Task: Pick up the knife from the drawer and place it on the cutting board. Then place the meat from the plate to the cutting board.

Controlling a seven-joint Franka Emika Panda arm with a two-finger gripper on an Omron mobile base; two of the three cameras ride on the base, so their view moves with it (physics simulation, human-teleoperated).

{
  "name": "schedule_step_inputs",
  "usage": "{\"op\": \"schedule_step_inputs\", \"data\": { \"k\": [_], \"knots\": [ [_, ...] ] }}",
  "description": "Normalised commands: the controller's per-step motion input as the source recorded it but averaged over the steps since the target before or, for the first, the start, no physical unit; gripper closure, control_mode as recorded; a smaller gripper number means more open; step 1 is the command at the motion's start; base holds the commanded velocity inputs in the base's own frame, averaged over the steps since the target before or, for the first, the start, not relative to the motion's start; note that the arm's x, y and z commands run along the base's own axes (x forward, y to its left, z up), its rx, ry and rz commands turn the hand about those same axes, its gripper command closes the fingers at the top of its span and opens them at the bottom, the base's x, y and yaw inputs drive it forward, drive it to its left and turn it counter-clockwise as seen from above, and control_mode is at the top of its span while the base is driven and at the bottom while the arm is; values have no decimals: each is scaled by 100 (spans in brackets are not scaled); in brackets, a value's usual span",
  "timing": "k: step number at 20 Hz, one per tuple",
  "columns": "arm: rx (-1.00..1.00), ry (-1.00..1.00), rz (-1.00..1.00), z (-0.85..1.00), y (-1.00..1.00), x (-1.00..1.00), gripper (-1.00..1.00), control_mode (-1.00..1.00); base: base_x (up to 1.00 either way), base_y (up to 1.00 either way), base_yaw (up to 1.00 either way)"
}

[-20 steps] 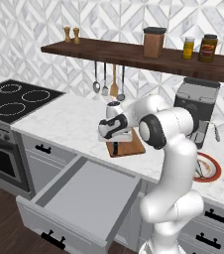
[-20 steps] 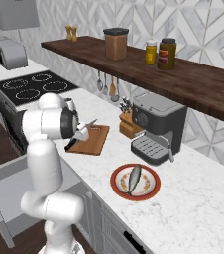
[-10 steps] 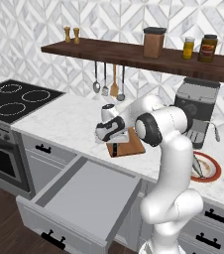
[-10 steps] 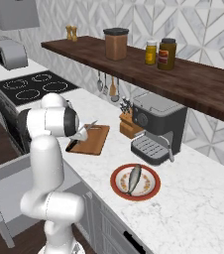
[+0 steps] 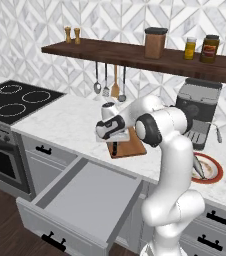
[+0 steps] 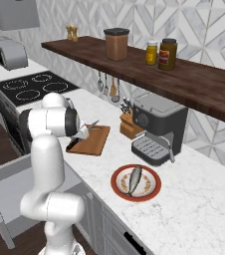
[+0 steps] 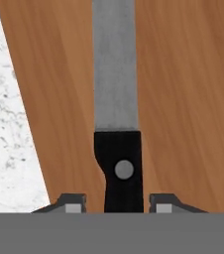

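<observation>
Here, jaws spread beside the knife [image 7: 117, 99] handle over the cutting board [image 7: 183, 99]; lifting crookedly could drag it off.

From behind the arm, left and right, we overlook one white marble bench [image 5: 70, 122]; our hand camera looks closely down at the brown wooden cutting board [image 7: 183, 99].
</observation>
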Motion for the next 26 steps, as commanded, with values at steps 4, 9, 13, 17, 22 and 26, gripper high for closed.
{"op": "schedule_step_inputs", "data": {
  "k": [4, 9, 13, 17, 22, 26],
  "knots": [
    [0, 0, 1, 4, 0, -25, -100, -100, 0, 0, 0],
    [0, 0, 0, 33, -8, -30, -100, -100, 0, 0, 0],
    [1, 0, 0, 39, -13, -19, -100, -100, 0, 0, 0],
    [1, 0, 0, 34, -23, -37, -100, -100, 0, 0, 0],
    [0, 0, 0, 31, -22, -56, -100, -100, 0, 0, 0],
    [0, 0, 2, 28, -28, -83, -100, -100, 0, 0, 0]
  ]
}}
